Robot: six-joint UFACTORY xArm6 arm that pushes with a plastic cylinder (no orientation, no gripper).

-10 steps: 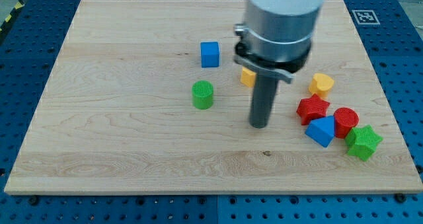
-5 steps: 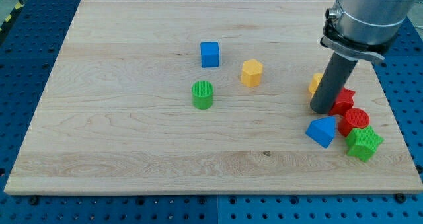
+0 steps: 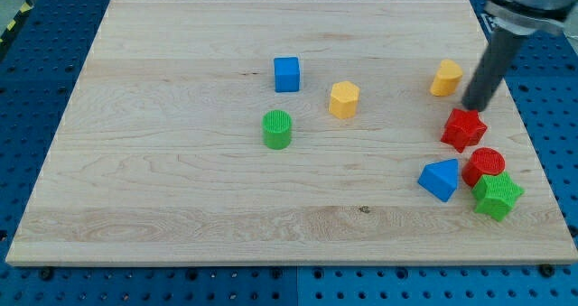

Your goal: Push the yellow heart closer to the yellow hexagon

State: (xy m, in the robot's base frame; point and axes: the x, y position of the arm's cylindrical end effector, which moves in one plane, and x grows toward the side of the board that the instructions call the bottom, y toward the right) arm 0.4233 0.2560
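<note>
One wooden table (image 3: 181, 207) carries everything here, and it holds no bowl, tray or other container, so the blocks simply lie loose on its top. The end effector is a plain dark rod with no jaws to open or shut; it grips nothing and can only shove. My tip (image 3: 474, 107) rests on the table at the right, just right of and slightly nearer than the yellow heart (image 3: 445, 77), and just beyond the red star (image 3: 463, 129); whether it touches the heart I cannot tell. That placement seems deliberate: from the heart's right side a leftward sweep would drive it toward the yellow hexagon (image 3: 343, 99), which sits well apart to the left, near the table's middle. The task looks barely begun, since a wide gap separates the two. Nearer on the right cluster the blue block (image 3: 440, 179), roughly a wedge, the red cylinder (image 3: 485, 166) and the green star (image 3: 497, 195). Left of the hexagon stand the green cylinder (image 3: 277, 129) and, farther back, the blue cube (image 3: 286, 73).
</note>
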